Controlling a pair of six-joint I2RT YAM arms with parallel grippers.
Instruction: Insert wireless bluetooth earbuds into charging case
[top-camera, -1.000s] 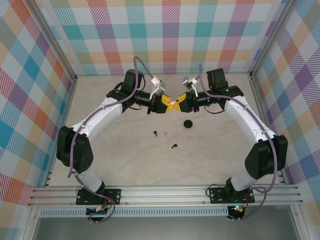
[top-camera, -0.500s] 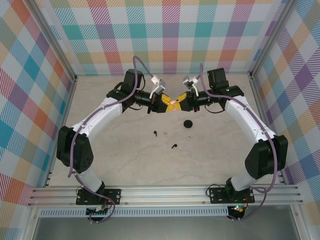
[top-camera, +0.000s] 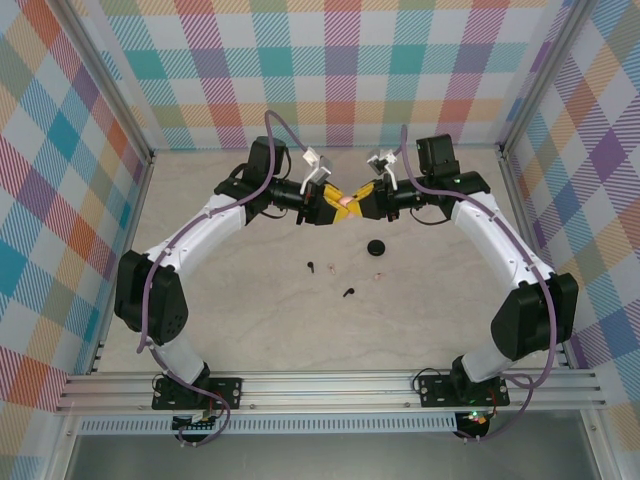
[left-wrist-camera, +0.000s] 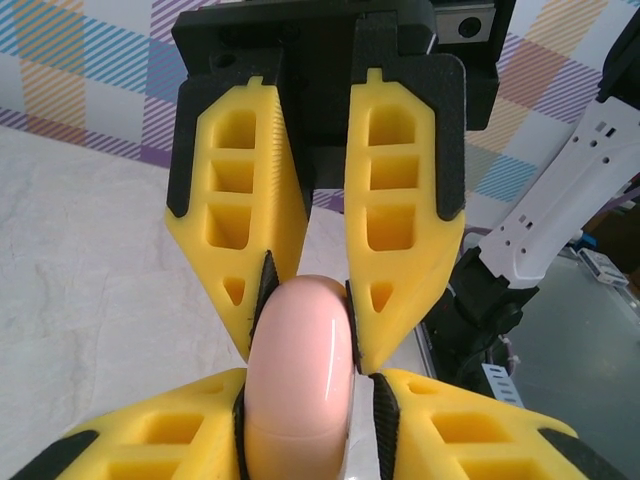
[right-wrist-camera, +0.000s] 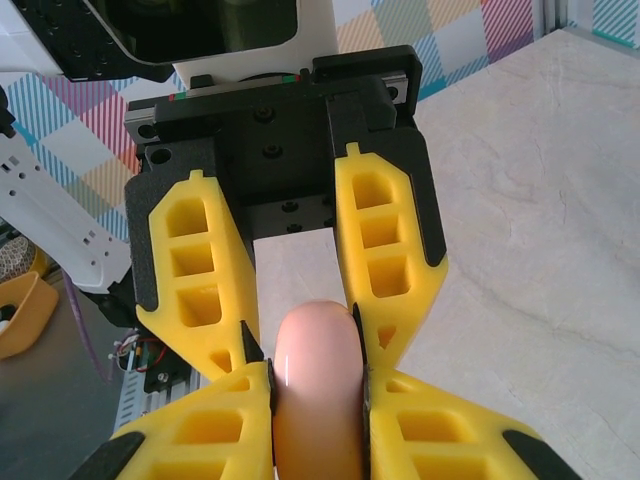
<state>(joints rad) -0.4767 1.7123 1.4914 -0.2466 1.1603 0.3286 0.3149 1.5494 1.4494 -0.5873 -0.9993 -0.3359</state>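
A glossy pale pink charging case (top-camera: 345, 201) hangs edge-on in the air between both grippers, its lid closed. My right gripper (right-wrist-camera: 317, 375) is shut on the charging case (right-wrist-camera: 318, 400), both pads pressed against its sides. My left gripper (left-wrist-camera: 312, 385) stands slightly open around the charging case (left-wrist-camera: 300, 350): one pad touches it, and a narrow gap shows at the other pad (left-wrist-camera: 386, 410). On the table below lie two black earbuds (top-camera: 311, 266) (top-camera: 348, 293) and two pale earbuds (top-camera: 331, 266). A round black charging case (top-camera: 376, 247) rests close by.
Both arms arch in from the near rail and meet at mid-table toward the back. Checked walls and metal frame posts (top-camera: 508, 160) enclose the pale marble-look tabletop (top-camera: 250, 320). The loose buds and the black case lie under and in front of the joined grippers.
My left gripper's jaws have spread a little off the pink case. The right gripper has closed on it. Both grippers have shifted slightly toward the back wall.
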